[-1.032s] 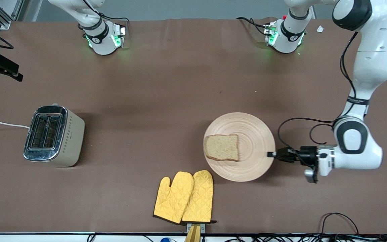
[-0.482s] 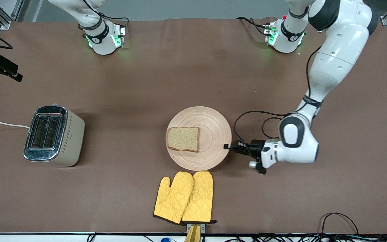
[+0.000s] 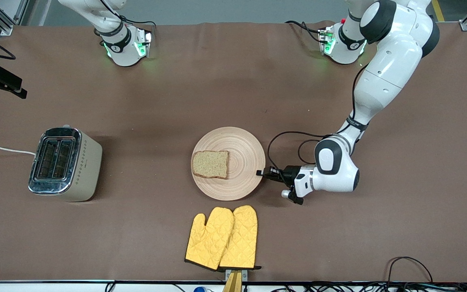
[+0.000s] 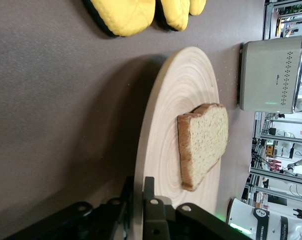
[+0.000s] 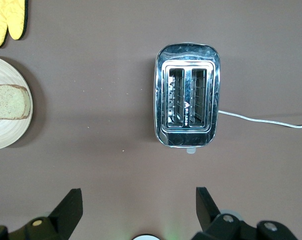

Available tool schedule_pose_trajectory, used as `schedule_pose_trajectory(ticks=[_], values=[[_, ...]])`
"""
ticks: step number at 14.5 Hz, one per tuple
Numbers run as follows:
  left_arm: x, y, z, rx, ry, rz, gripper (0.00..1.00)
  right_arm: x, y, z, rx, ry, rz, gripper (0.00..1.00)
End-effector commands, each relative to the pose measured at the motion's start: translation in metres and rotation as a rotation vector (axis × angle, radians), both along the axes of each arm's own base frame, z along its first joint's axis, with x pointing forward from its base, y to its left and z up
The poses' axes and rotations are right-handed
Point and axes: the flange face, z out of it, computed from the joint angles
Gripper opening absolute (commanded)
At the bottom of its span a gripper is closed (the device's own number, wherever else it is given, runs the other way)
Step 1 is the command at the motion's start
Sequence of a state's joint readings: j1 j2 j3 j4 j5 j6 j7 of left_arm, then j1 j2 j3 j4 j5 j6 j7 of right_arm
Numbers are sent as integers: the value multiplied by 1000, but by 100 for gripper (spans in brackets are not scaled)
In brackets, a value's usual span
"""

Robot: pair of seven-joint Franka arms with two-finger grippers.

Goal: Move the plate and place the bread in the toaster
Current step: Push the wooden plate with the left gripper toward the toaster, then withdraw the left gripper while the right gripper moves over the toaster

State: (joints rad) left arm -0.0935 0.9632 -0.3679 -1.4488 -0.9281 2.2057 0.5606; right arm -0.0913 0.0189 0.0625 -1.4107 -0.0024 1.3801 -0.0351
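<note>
Fingers (image 4: 150,197) of our left gripper (image 3: 261,172) are clamped on the rim of the plate (image 3: 245,162), one above the edge and one below, at the side toward the left arm's end of the tabletop (image 3: 339,243). Nearest the front camera we see a pair of yellow oven mitts (image 3: 222,237); the plate lies just farther back, near them but apart. On it rests the bread (image 3: 210,164), flat, on the half toward the right arm's end. We find the toaster (image 3: 65,164) well apart, at that end, with its white cord (image 3: 2,149). Our right gripper (image 5: 136,210) hangs above the toaster, fingers spread wide and holding nothing.
</note>
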Motion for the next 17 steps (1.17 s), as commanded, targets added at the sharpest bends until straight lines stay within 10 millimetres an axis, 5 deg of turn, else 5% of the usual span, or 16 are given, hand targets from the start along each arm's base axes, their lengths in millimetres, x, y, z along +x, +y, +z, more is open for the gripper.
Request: schedule_pose_trajectory(ticks=[1, 2, 3, 7, 12, 17], values=[[5, 3, 10, -21, -10, 10, 36, 0, -2, -1, 7, -2, 1, 100], [9, 9, 14, -11, -12, 19, 45, 0, -1, -1, 5, -4, 2, 100], [12, 18, 13, -8, -11, 33, 99, 0, -1, -1, 7, -4, 1, 100], [34, 62, 34, 30, -6, 115, 100, 1, -3, -2, 5, -2, -4, 100], [69, 174, 81, 210, -48, 214, 100, 4, 16, -16, 7, 27, 36, 100], [84, 247, 124, 234, -101, 306, 100, 54, 53, -87, 125, 68, 73, 100]])
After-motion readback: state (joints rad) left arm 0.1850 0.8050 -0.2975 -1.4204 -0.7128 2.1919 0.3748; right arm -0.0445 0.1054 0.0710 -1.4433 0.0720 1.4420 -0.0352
